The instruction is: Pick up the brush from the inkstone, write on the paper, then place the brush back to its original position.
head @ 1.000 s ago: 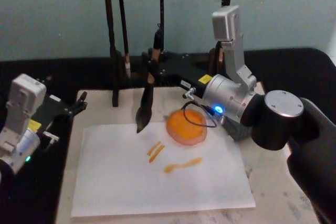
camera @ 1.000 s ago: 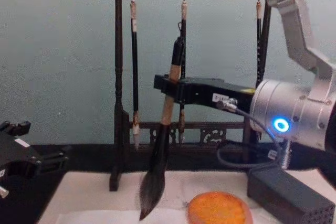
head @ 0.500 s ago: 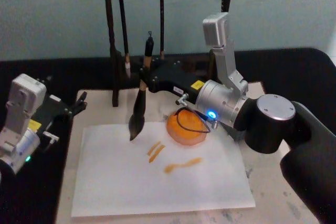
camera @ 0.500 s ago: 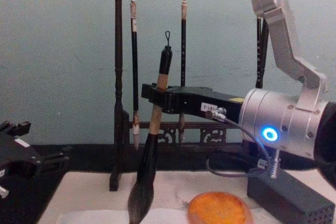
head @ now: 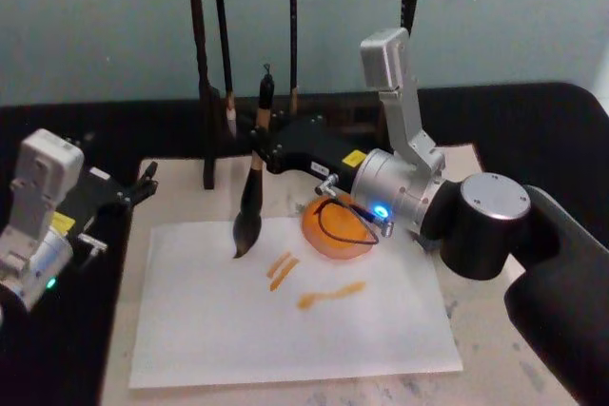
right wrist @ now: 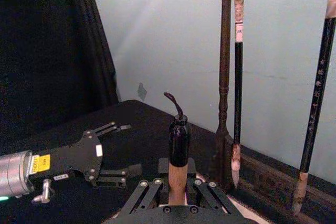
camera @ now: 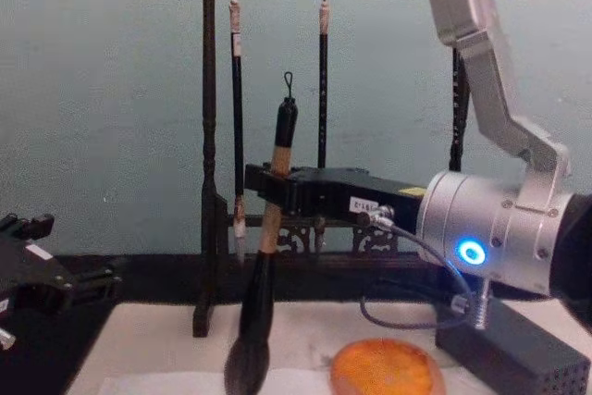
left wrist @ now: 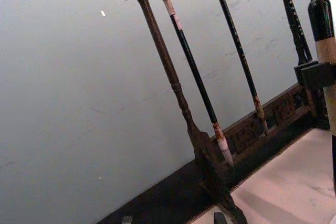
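Pinched the brush (head: 249, 206) upright in the right gripper (head: 257, 146) over the paper's (head: 285, 330) far edge beside the inkstone (head: 319, 242), with the left gripper (head: 143, 183) spread near the surface's (head: 533, 111) left edge.

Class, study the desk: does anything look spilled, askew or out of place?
Nothing is spilled; the orange marks on the paper are short strokes. One oddity: a black cable off the right arm loops over the dish. The right end effector holds the brush nearly upright. The left end effector sits idle.
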You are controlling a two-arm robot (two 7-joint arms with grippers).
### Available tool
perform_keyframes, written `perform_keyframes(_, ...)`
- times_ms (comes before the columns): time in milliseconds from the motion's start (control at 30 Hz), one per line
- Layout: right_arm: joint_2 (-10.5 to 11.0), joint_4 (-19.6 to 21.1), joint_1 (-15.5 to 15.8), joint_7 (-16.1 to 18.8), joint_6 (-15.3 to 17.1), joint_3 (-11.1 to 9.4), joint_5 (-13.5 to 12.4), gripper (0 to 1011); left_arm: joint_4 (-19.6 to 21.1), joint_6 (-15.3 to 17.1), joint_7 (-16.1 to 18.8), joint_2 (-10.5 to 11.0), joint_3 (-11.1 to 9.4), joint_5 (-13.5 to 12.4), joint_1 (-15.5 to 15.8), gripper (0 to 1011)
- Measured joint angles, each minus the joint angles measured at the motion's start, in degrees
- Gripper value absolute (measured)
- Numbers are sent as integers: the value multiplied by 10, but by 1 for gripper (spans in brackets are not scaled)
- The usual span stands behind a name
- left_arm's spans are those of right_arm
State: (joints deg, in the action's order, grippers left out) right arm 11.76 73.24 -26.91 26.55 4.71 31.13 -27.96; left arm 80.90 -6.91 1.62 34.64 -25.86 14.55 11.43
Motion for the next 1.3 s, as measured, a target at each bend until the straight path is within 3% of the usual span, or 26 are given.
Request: perform_keyframes(1300, 21, 21, 18, -21, -1, -27, 24, 178, 0, 0, 0, 0, 0, 0, 0, 1001)
